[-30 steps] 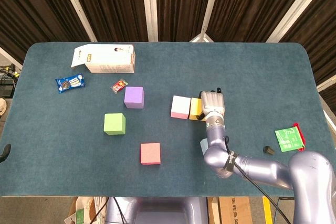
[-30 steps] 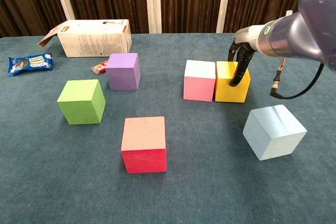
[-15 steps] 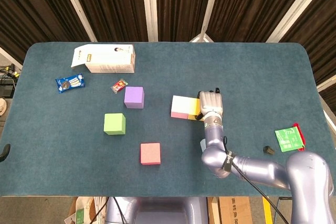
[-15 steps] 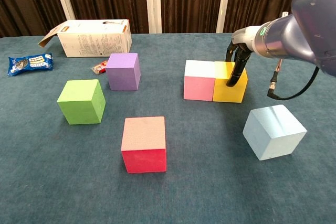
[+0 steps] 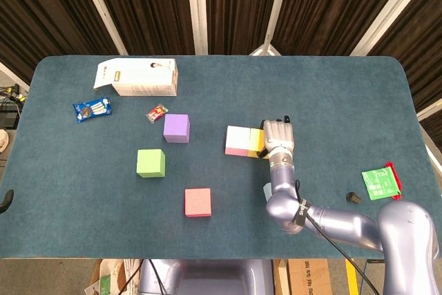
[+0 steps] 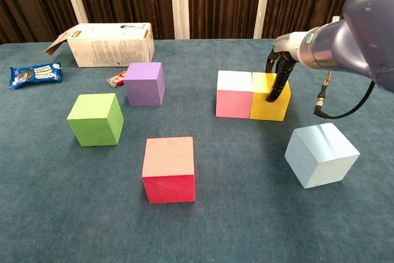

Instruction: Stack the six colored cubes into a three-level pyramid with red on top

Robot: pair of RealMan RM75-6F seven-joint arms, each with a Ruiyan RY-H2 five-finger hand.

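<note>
Chest view shows the table (image 6: 37, 214) bearing the right hand (image 6: 278, 81), its fingers over the yellow cube's (image 6: 268, 104) top and near face; whether it grips, I cannot tell. Yellow touches pink (image 6: 234, 95). Blue (image 6: 321, 154) sits near right, red (image 6: 168, 169) near centre, green (image 6: 95, 119) and purple (image 6: 144, 83) left.

head view looks straight down on the whole counter (image 5: 69, 226); chest view sits low and close, facing across the same counter.
</note>
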